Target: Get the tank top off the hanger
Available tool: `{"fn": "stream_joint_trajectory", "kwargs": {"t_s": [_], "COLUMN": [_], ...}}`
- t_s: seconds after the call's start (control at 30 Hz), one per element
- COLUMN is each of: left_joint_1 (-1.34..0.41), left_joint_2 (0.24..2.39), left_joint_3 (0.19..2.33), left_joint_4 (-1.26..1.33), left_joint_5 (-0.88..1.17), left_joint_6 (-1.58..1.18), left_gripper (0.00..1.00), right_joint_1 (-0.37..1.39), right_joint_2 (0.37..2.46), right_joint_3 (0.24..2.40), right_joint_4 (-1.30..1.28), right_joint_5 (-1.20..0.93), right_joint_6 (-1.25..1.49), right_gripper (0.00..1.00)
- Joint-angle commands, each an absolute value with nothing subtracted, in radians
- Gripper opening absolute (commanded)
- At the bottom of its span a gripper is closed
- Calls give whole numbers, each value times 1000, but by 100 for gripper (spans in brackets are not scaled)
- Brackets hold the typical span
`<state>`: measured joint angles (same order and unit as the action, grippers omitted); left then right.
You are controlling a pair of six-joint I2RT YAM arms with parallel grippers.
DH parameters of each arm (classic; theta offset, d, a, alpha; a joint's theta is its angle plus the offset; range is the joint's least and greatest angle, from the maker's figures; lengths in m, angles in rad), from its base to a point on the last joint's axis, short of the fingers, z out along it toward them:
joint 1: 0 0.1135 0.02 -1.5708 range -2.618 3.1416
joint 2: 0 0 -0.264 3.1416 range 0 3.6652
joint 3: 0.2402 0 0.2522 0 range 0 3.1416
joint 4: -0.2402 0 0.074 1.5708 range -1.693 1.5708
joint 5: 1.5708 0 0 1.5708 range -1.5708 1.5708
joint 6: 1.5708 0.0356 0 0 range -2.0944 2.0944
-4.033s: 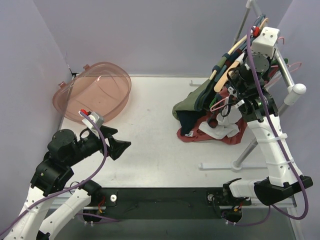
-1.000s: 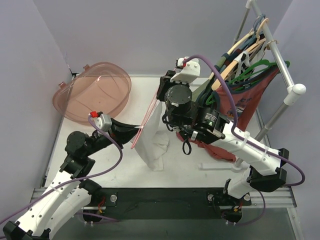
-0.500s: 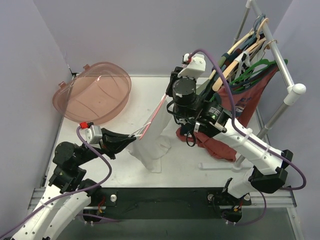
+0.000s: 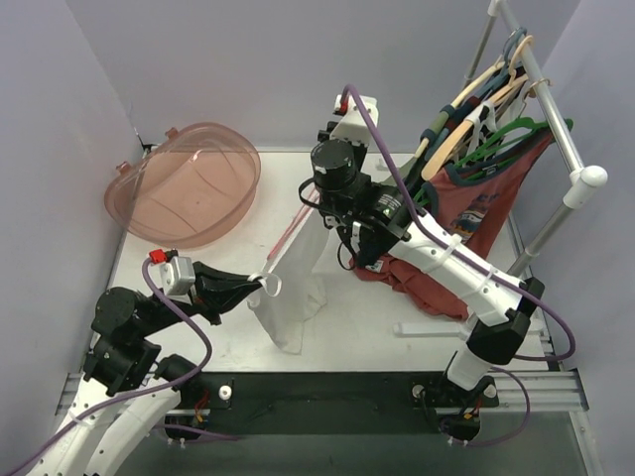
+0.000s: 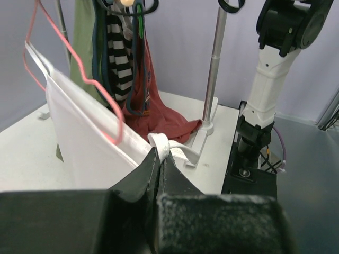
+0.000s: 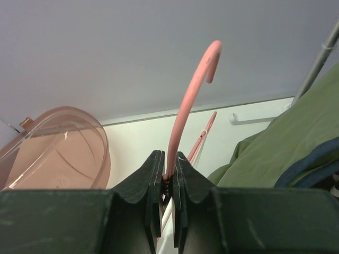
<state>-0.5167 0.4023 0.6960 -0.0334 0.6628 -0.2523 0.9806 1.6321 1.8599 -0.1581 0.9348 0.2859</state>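
**A:** What does the scene show?

**B:** Seen from above, two white-and-black robot arms work over a white table (image 4: 347,332). Between them hangs a white fabric tank top (image 4: 298,283) on a thin pink wire hanger (image 6: 185,106), held up over the middle of the table.

**A:** Who holds what?

**B:** The right gripper (image 6: 168,177) has its jaws pressed together on the hanger's neck, just below the hook, which curves up above the fingers. The left gripper (image 5: 160,159) is pinched tight on a white shoulder strap (image 5: 165,144). A small loop of the strap pokes out past the fingertips, on the near left side of the top.

**A:** So is the top off the hanger?

**B:** Not yet, as I judge it. The fabric's upper edge runs along the hanger's sloping arm, and the body drapes down, its hem appearing to reach the table. The pinched strap sits just beside the hanger's lower end. I cannot tell whether it has cleared that end. The far shoulder looks to be on the hanger.

**A:** What is left?

**B:** Probably drawing that strap clear, then freeing the other shoulder so the top drops away.

**A:** Anything else nearby?

**B:** A pink translucent plastic tub (image 4: 184,183) sits at the far left, well apart. At the right, a metal clothes rack (image 4: 592,177) carries more hangers, with a red garment (image 4: 437,283) heaped beneath it.
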Motion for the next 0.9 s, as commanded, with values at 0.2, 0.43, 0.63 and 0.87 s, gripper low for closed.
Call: {"fn": "stream_joint_trajectory", "kwargs": {"t_s": [0.2, 0.43, 0.63, 0.87], "left_joint_1": [-522, -522, -522, -522], "left_joint_2": [328, 385, 371, 451], "left_joint_3": [713, 716, 666, 672], "left_joint_4": [-254, -264, -213, -85], "left_joint_5": [431, 364, 345, 373], "left_joint_6": [-175, -222, -284, -313], "left_gripper": [0, 0, 55, 83], "right_joint_1": [946, 974, 1057, 1160], "right_joint_2": [1608, 1503, 1396, 1322], "right_joint_3": [1990, 1912, 1821, 1760], "right_joint_4": [-138, -147, -126, -135], "right_joint_5": [896, 646, 548, 505], "right_joint_6": [285, 258, 167, 110], "right_gripper": [0, 0, 0, 0]}}
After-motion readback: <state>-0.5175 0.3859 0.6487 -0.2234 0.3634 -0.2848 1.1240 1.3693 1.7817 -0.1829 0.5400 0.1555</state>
